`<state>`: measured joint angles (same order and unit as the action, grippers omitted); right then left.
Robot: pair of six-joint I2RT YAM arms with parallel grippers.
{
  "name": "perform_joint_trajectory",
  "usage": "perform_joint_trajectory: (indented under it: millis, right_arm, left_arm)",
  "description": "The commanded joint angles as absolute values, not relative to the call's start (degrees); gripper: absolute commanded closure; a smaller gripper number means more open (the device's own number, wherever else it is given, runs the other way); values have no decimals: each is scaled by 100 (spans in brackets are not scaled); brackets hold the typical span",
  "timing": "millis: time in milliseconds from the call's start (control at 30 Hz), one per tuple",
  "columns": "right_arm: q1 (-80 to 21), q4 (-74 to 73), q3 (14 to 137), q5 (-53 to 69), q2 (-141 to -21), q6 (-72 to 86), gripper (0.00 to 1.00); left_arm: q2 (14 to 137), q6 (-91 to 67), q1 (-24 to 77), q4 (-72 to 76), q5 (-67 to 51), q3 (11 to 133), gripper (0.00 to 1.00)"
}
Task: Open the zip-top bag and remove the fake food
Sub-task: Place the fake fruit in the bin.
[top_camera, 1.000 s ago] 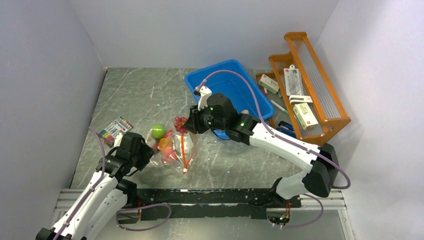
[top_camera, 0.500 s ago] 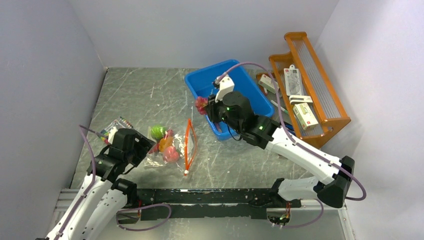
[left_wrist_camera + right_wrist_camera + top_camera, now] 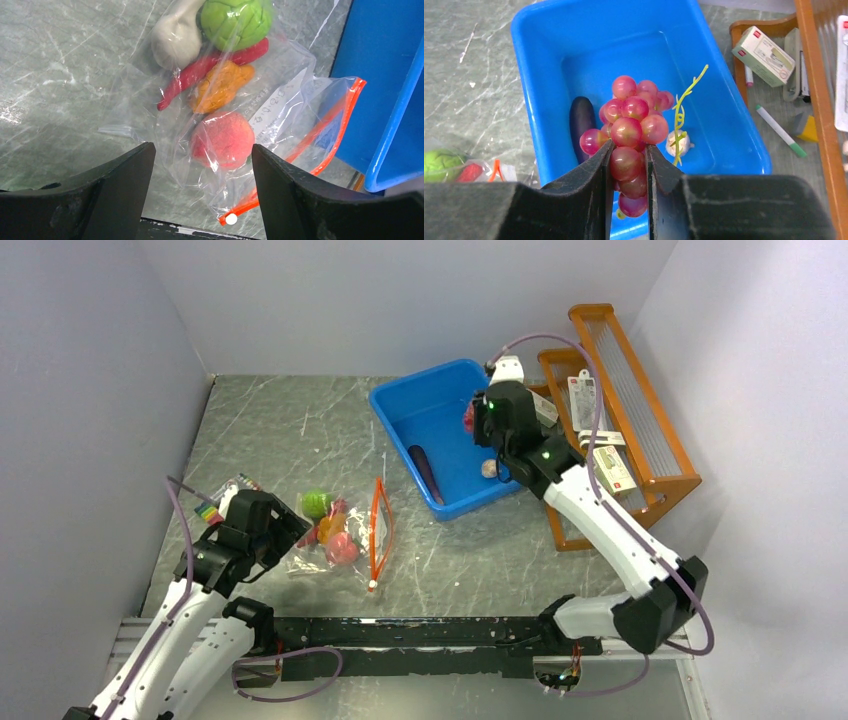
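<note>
The right gripper (image 3: 628, 150) is clamped on a bunch of pinkish-red grapes (image 3: 631, 120), its two fingers pressed close against the lower berries while the rest of the bunch and a yellow-green stem stand above them. From above, the right gripper (image 3: 472, 420) hangs over the far right part of the blue bin (image 3: 420, 410), with the grapes (image 3: 467, 418) clear of the bin floor. In the bin lie a purple eggplant (image 3: 581, 120) along the left wall and a small pale piece (image 3: 676, 145) toward the front right, well apart from each other.

The left gripper (image 3: 200, 150) has its jaws spread wide and holds nothing. It hovers above the zip-top bag (image 3: 280, 100), which shows between the two fingers; they do not touch the plastic. The bag lies flat on the grey table (image 3: 300, 430), left of the bin, its red-orange zip strip (image 3: 330, 125) gaping in a narrow loop on the side toward the bin. Inside it sit a green ball (image 3: 235, 20), a pale bulb (image 3: 175, 37), a red chili (image 3: 200, 70), an orange piece (image 3: 220, 85) and a pink-red peach (image 3: 220, 140), the peach nearest the mouth
</note>
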<state>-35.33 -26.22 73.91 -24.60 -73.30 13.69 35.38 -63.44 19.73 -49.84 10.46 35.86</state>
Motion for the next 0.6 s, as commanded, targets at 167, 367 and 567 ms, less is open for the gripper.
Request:
perform_joint_trajectory:
  millis: [167, 367, 567]
  right_arm:
    - [-2850, -3228, 9030, -1316, -8962, 1402, 91]
    - [-2852, -3478, 10142, -1069, -10097, 1051, 89]
    - [-2612, -3478, 10931, -302, -11353, 1059, 89]
  left_arm:
    - [3531, -5960, 1995, -4843, 754, 3708, 7]
    - [3342, -5861, 1995, -4721, 654, 3665, 0]
    - [3377, -5847, 1995, -4764, 622, 3695, 1]
